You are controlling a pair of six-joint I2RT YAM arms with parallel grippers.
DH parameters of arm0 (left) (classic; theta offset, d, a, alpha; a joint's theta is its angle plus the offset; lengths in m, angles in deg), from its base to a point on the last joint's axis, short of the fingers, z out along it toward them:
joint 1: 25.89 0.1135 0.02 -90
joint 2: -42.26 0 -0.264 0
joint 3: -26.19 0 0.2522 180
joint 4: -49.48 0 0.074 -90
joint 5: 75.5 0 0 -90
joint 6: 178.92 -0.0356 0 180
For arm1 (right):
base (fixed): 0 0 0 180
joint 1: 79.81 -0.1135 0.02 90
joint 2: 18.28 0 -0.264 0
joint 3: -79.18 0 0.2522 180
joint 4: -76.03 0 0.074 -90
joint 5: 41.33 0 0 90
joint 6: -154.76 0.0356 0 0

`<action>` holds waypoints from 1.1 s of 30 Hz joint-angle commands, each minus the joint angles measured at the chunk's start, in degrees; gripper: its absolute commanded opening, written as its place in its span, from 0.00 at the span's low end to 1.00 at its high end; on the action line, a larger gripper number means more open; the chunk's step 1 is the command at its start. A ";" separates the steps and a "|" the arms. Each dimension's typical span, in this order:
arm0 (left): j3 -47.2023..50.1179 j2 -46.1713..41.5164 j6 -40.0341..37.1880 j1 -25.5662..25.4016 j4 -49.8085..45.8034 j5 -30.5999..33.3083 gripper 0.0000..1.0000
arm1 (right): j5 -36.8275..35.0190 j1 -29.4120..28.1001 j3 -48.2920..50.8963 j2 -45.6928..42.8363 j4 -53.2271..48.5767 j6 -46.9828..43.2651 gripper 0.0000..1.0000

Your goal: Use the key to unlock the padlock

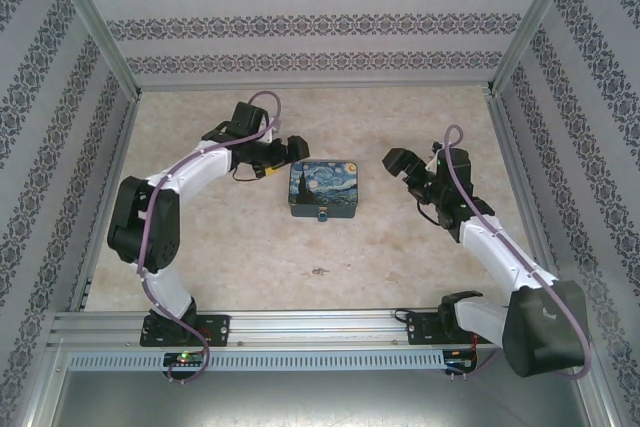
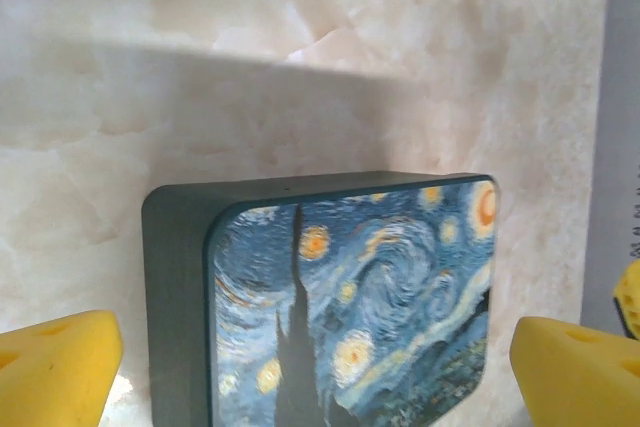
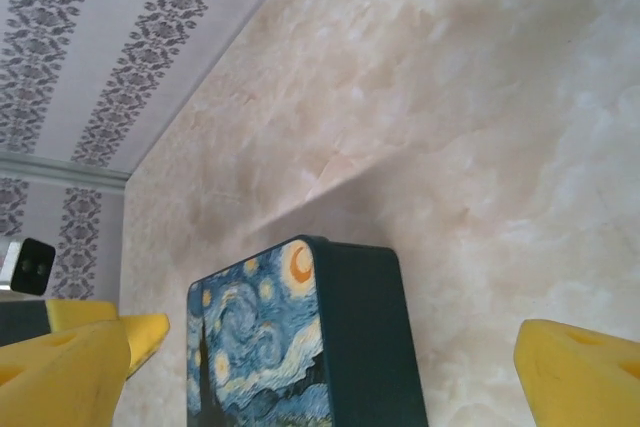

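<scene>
Padlock (image 1: pixel 323 215): on the painted box's (image 1: pixel 325 190) near side, between the two jaws, touching neither.
Left jaws: spread wide, empty; box just ahead.
Right jaws: spread wide, empty; apart from the box.

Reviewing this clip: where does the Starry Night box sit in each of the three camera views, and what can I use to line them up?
Top external: the Starry Night box lies around the middle of the table.
Left wrist: lower centre, printed lid facing the camera.
Right wrist: bottom edge, left of centre, lid on the left, dark side wall on the right.
Shared landmark: the beige marbled table under the box.
</scene>
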 commanded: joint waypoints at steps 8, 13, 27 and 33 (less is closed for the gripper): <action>9.11 -12.46 2.92 0.21 -0.78 2.20 0.99 | 2.97 -17.91 1.07 -2.00 -13.78 -11.31 0.74; 11.17 -18.22 2.67 1.08 -2.76 2.68 0.99 | -6.28 -32.31 -0.78 4.51 -20.16 -14.97 0.65; 11.20 -21.75 1.54 3.66 -5.09 0.30 1.00 | -15.54 -48.85 -12.47 25.37 -26.64 -19.34 0.48; 12.36 -21.76 1.64 4.42 -4.06 -0.65 0.99 | -15.58 -49.25 -14.63 28.55 -27.78 -20.20 0.43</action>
